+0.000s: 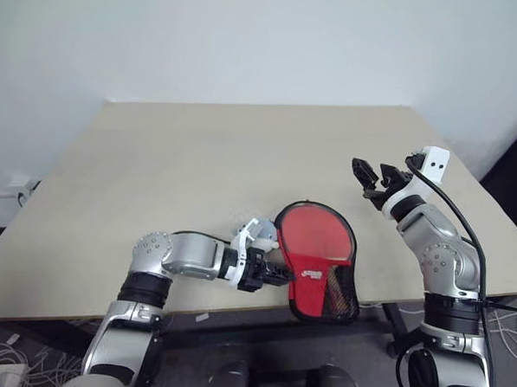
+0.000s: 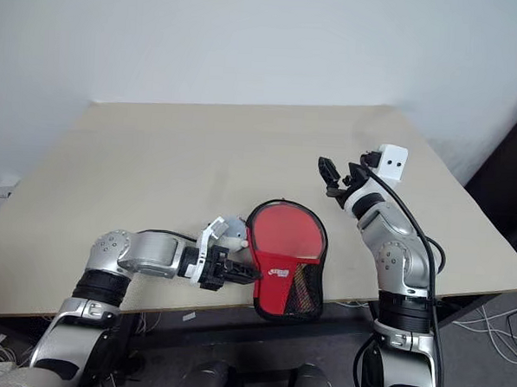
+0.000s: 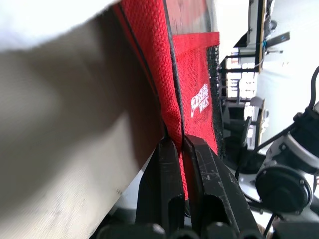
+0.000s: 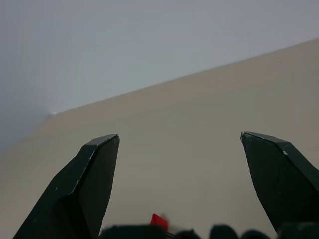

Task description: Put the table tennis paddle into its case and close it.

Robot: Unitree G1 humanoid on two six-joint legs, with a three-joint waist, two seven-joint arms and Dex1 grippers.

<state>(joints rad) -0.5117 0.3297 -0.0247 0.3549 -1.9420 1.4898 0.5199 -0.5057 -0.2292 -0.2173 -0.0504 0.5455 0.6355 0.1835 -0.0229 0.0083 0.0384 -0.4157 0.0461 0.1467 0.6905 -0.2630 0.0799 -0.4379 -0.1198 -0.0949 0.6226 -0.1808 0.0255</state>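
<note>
At the near edge of the beige table [image 1: 200, 156], the left claw [image 1: 276, 274] is clamped on the side seam of the case [image 1: 323, 288], which lies face up and overhangs the table front, its round end toward the wall and its narrow mesh end toward the robot. Through the clear half of the case the red face of the table tennis paddle [image 1: 313, 231] is visible inside the pouch, above a red patch [image 1: 310, 272] carrying a white logo. To the right, well apart from the case, the right claw [image 1: 374, 175] hangs above the table with its two black fingers spread wide and nothing between them. In the left wrist view, the two black fingers [image 3: 164, 179] are pressed together on the red fabric edge of the case, black zip edging running up beside them and the white logo showing on the patch, with the table edge alongside. In the right wrist view, the fingers [image 4: 89, 184] stand far apart over bare tabletop, facing the pale wall [image 4: 124, 40].
</note>
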